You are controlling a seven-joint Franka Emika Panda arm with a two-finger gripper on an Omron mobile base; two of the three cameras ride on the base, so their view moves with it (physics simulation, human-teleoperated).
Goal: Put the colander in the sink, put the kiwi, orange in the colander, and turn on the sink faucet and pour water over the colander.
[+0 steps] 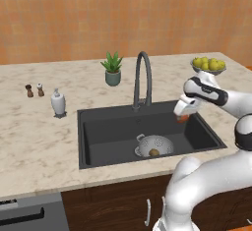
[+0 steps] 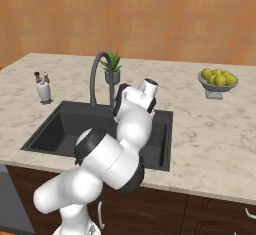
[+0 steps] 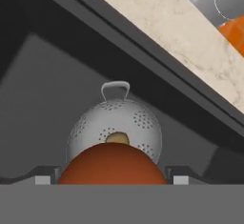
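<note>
Soap bottle [image 1: 58, 102] on the table [image 1: 34, 136] at left, sink [image 1: 106, 131] in the middle, colander [image 1: 154, 146] resting inside it with kiwi [image 1: 154, 152] in its bowl, faucet [image 1: 142, 80] behind, jaws [image 1: 183, 118] clamped on orange [image 3: 113, 164] above the sink's right side, fruit bowl [image 1: 208, 66] far right.

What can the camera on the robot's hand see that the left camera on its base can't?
The hand view looks down past the orange between the fingertips, with the colander's handle and holes seen close up. The left base view alone takes in the faucet, potted plant, fruit bowl and soap bottle. Both show the colander sitting in the sink with the kiwi inside it.
</note>
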